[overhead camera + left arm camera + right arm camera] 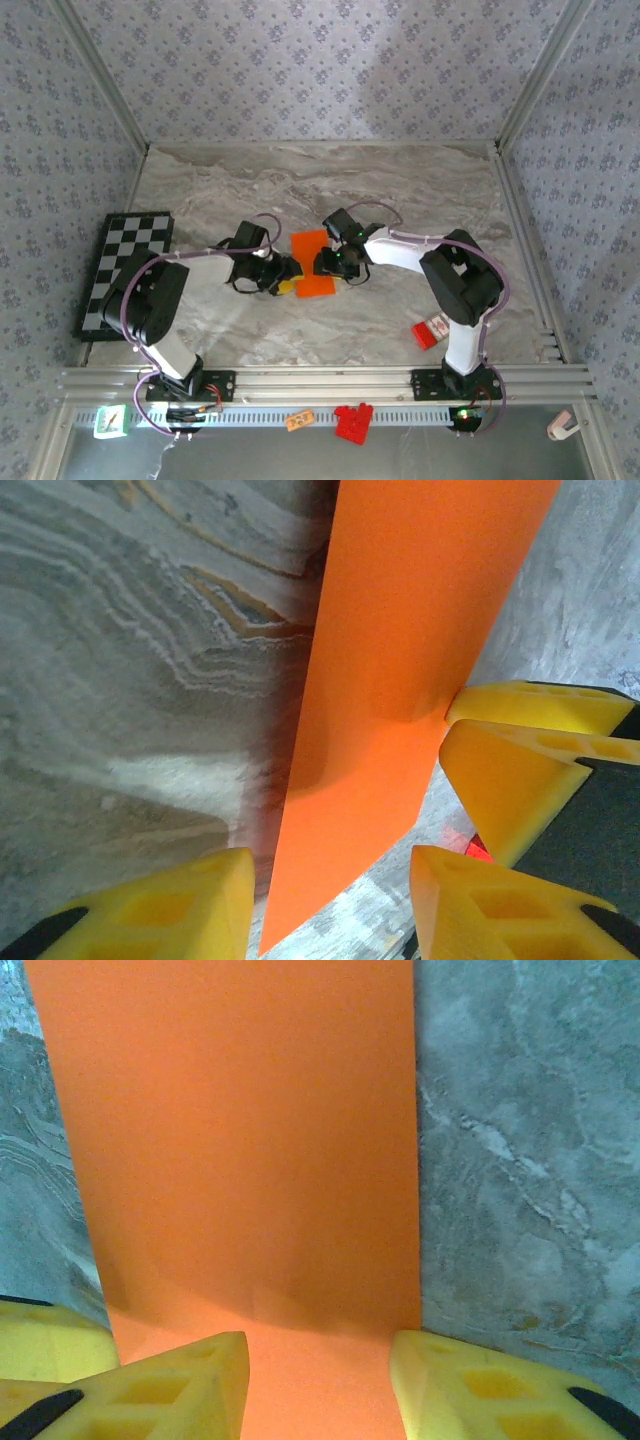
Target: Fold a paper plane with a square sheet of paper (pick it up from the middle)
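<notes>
The bright orange sheet of paper (312, 262) lies on the marble table, folded into a long narrow shape. In the left wrist view its near end (330, 810) is a plain straight edge, seen at a slant. My left gripper (335, 870) is open and low over the table, with a corner of that end lying between its yellow fingers and a gap on each side. My right gripper (320, 1350) is open too, its fingers spread over the paper's other end. Its yellow fingers (520, 780) touch the paper's right edge. From above, the left gripper (287, 280) and right gripper (328, 264) flank the sheet.
A black-and-white checkerboard (125, 270) lies at the left. A small red-and-white box (432, 330) sits near the right arm's base. Red plastic blocks (352, 420) and a small orange tag (299, 421) rest in front of the aluminium rail (320, 380).
</notes>
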Action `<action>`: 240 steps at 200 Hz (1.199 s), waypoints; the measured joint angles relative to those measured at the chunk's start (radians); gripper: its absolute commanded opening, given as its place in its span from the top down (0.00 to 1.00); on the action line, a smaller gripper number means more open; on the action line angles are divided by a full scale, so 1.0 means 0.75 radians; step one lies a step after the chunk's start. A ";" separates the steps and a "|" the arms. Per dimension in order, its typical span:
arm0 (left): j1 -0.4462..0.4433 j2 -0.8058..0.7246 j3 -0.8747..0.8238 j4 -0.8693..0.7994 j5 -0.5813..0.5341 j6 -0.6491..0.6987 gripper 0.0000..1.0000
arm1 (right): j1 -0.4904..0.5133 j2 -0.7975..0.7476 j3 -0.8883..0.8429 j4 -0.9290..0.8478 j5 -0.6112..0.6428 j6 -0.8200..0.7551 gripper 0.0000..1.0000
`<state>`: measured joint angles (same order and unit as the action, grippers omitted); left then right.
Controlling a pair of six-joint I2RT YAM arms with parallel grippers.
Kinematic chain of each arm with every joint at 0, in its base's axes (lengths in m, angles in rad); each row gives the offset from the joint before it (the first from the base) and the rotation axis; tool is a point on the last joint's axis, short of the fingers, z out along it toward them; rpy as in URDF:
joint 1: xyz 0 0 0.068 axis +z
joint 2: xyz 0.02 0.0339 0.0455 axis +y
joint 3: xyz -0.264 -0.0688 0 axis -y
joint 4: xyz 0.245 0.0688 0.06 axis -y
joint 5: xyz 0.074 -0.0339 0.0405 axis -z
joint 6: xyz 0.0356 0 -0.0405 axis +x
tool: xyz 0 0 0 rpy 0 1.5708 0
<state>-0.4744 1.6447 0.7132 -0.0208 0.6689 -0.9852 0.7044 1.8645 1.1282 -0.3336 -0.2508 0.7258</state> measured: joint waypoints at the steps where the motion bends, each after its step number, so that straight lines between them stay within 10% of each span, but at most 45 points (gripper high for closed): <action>1: 0.000 0.001 0.001 0.001 0.002 0.001 0.56 | 0.000 0.000 0.000 -0.001 0.000 0.000 0.54; 240: 0.073 0.152 0.023 0.249 0.104 -0.167 0.89 | -0.008 -0.032 -0.054 0.065 -0.021 -0.046 0.56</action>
<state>-0.4194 1.7584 0.7307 0.1658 0.7467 -1.1103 0.6987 1.8408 1.0878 -0.2848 -0.2665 0.6910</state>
